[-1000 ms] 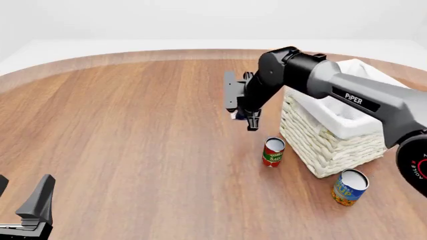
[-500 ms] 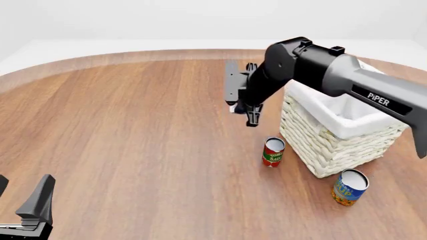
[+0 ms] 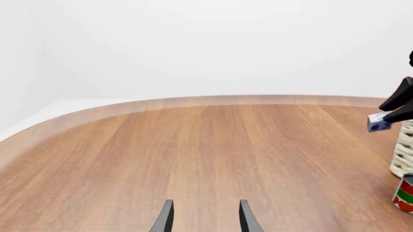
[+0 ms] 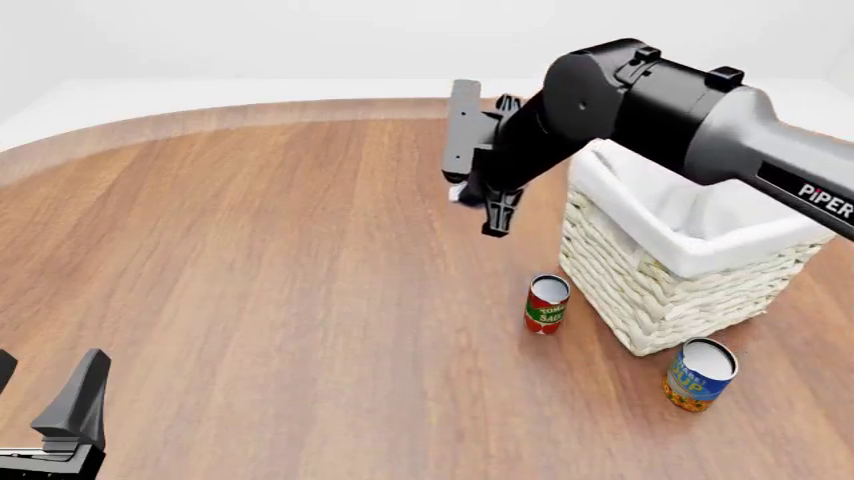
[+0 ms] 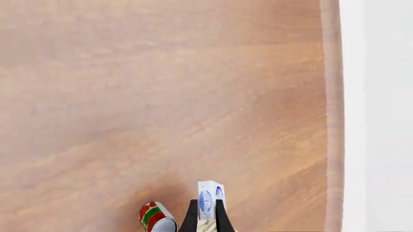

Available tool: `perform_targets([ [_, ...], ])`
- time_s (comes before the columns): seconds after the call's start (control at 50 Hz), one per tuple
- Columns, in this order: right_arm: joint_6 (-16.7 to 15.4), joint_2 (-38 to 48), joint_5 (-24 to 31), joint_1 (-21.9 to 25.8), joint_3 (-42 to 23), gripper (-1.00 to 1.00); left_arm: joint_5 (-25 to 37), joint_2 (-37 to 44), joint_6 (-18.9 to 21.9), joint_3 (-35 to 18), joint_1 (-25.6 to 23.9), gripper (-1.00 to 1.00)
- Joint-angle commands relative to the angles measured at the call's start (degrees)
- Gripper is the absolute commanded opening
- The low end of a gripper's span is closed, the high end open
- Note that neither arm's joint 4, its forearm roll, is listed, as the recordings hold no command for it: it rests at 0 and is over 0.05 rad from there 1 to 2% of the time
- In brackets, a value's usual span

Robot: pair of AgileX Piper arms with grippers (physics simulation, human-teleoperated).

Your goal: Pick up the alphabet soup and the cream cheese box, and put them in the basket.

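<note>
Front view: right pincer [image 4: 483,200] pinches the cream cheese box [image 5: 209,199] thinly at basket's [image 4: 667,290] 10 o'clock; could slip. Left pincer [image 3: 204,217] gapes empty.

table [image 4: 267,260]: round-edged, wood grain | surround: plain white | light: even, soft

A red-and-green can [image 4: 546,304] is seen upright on the wooden table [image 4: 267,250], apparently toward its right edge.
</note>
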State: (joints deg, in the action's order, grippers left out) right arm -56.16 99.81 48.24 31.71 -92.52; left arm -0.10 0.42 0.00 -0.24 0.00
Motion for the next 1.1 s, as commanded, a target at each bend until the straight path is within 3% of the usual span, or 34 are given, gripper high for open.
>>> perform_targets([
  [0.02, 3.4, -2.5, 0.7, 1.2, -1.0, -1.0, 0.0, 0.0, 0.0, 0.0, 0.0, 1.0],
  [0.16, 4.8, -3.6, 1.4, 1.6, -1.2, -1.0, 0.0, 0.0, 0.0, 0.0, 0.0, 1.0],
  [0.2, 7.3, -4.3, 2.0, 3.0, -1.6, -1.0, 0.0, 0.0, 0.0, 0.0, 0.0, 1.0],
  [0.38, 8.5, -5.2, 2.0, 3.5, -0.9, -1.0, 0.0, 0.0, 0.0, 0.0, 0.0, 1.0],
  [0.48, 12.8, -6.5, 3.6, 6.3, -2.4, -1.0, 0.0, 0.0, 0.0, 0.0, 0.0, 1.0],
  [0.5, 11.9, -6.5, 3.4, 5.5, -2.1, -1.0, 0.0, 0.0, 0.0, 0.0, 0.0, 1.0],
  [0.54, 13.5, -7.1, 4.2, 6.4, -3.1, -1.0, 0.0, 0.0, 0.0, 0.0, 0.0, 1.0],
  [0.62, 13.5, -7.5, 4.3, 6.4, -3.0, -1.0, 0.0, 0.0, 0.0, 0.0, 0.0, 1.0],
  [0.68, 15.7, -8.6, 4.9, 7.7, -3.8, -1.0, 0.0, 0.0, 0.0, 0.0, 0.0, 1.0],
  [0.74, 15.6, -8.8, 4.6, 7.6, -3.4, -1.0, 0.0, 0.0, 0.0, 0.0, 0.0, 1.0],
  [0.76, 17.3, -9.5, 5.0, 8.8, -3.7, -1.0, 0.0, 0.0, 0.0, 0.0, 0.0, 1.0],
  [0.84, 17.3, -9.8, 4.7, 8.4, -3.3, -1.0, 0.0, 0.0, 0.0, 0.0, 0.0, 1.0],
  [1.1, 22.0, -11.2, 4.5, 9.5, -2.9, -1.0, 0.0, 0.0, 0.0, 0.0, 0.0, 1.0],
])
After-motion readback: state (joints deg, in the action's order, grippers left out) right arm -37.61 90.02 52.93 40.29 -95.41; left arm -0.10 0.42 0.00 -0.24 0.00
